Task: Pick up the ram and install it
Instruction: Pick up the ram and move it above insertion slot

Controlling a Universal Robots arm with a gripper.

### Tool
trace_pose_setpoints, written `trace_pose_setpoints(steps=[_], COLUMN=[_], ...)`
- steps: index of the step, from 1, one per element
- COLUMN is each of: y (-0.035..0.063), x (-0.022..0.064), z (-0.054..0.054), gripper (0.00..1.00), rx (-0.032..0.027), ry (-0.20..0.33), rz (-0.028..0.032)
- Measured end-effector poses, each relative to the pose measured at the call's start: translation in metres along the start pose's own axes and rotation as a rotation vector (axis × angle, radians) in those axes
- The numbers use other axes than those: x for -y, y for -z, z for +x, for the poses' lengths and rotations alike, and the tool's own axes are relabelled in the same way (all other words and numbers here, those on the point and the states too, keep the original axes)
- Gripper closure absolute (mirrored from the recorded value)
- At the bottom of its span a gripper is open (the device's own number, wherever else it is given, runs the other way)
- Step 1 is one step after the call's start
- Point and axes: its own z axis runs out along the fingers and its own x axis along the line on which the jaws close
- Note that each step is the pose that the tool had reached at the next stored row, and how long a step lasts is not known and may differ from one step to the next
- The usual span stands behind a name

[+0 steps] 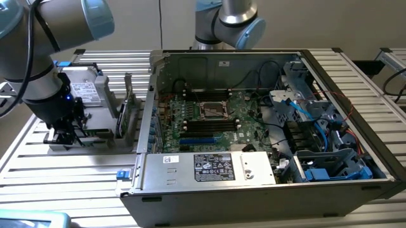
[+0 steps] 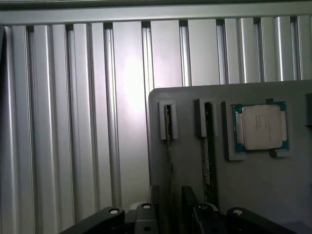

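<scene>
Outside camera: we look from high up, down at slant, into open computer case [image 1: 254, 197] on ribbed metal table [image 1: 63, 171]. Far enough back, we take in almost whole case, plus arm [image 1: 38, 80] at exterior view's left.

Wrist camera: we ride on arm, just above gripper [image 1: 65, 137], face straight down. Very near gray holder [image 2: 273, 195] and table ribs.

Both views share holder and table ribs beside it, at exterior view's left.
</scene>
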Motion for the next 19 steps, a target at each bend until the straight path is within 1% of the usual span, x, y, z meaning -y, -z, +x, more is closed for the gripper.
trace_pose_setpoints(steps=[3,7,19], y=[-0.0021,-0.0073,-0.0099], x=[0.0001,0.0001,0.0003], z=[0.0,0.0003,0.0003], gripper=[0.67,0.67,0.67], rx=[0.0004,0.0008,0.002], ry=[0.0,0.0,0.0], rz=[0.0,-0.0002,0.0])
